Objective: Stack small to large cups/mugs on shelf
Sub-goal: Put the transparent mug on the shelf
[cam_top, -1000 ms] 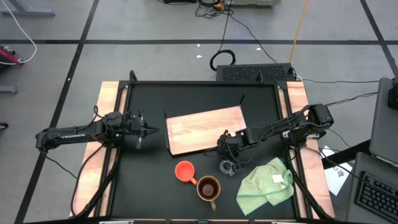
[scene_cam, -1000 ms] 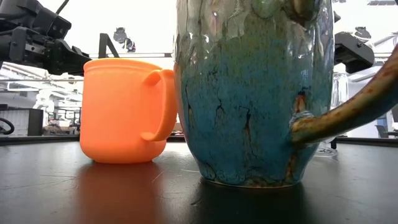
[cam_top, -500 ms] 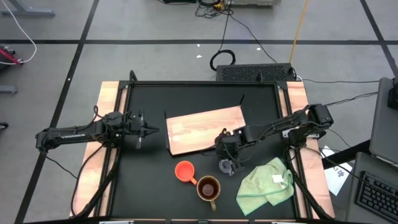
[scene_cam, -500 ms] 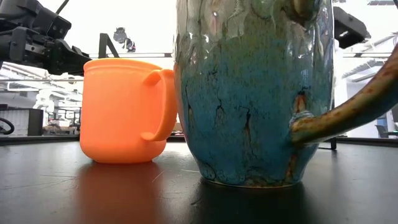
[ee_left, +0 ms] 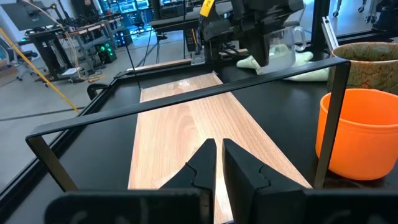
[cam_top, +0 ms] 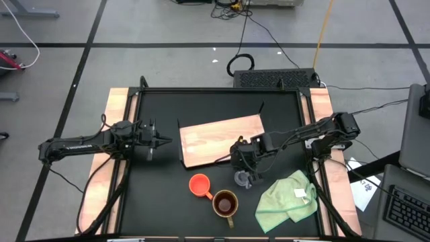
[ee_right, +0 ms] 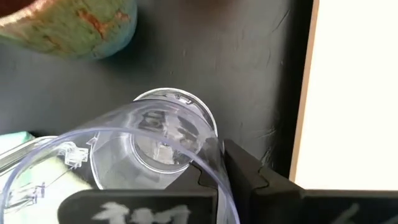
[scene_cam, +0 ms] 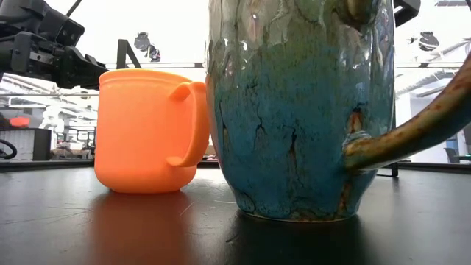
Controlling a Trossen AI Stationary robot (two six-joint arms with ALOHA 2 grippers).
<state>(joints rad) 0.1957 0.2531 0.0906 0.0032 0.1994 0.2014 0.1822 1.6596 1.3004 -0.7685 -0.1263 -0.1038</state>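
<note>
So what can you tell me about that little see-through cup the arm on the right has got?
The clear cup looks like glass or clear plastic, small and round, open-mouthed. The right gripper is shut on its rim, one dark finger outside the wall. From above, the cup sits by the near edge of the wooden board, behind the orange cup and brown mug. Whether it still touches the table is unclear.

I'm seeing the black tabletop (cam_top: 161, 195) carrying the wooden shelf (cam_top: 215, 138), lying flat and angled near the middle. The orange cup (cam_top: 199, 184) and the brown mug (cam_top: 225, 202) are sitting just beside each other in front of it; the green cloth (cam_top: 285, 199) is lying crumpled alongside.
</note>
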